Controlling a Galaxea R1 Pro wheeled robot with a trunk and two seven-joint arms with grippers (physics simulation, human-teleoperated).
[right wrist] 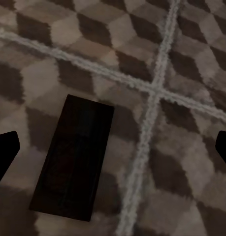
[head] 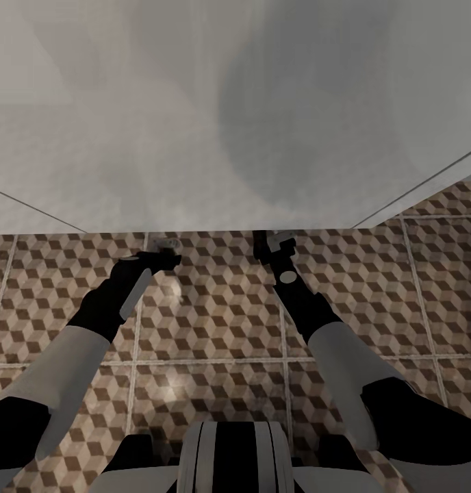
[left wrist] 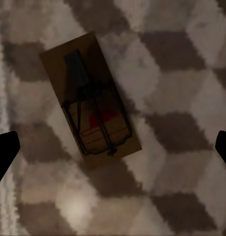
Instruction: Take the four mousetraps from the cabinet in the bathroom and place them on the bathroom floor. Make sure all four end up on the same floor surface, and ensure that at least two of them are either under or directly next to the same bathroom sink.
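Left pincer (left wrist: pixel 113 147) spread wide and empty above a mousetrap (left wrist: pixel 90 96) lying flat on the bathroom floor (left wrist: pixel 181 59), right pincer (right wrist: pixel 113 152) equally spread, empty, over a dark second mousetrap (right wrist: pixel 73 157) beside a grout crossing.

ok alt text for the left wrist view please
A mousetrap lies flat on the cube-patterned floor, its tan board angled across the tile, with dark wire parts and a red patch on top. The two dark fingertips of the open left gripper stand wide apart, touching nothing.
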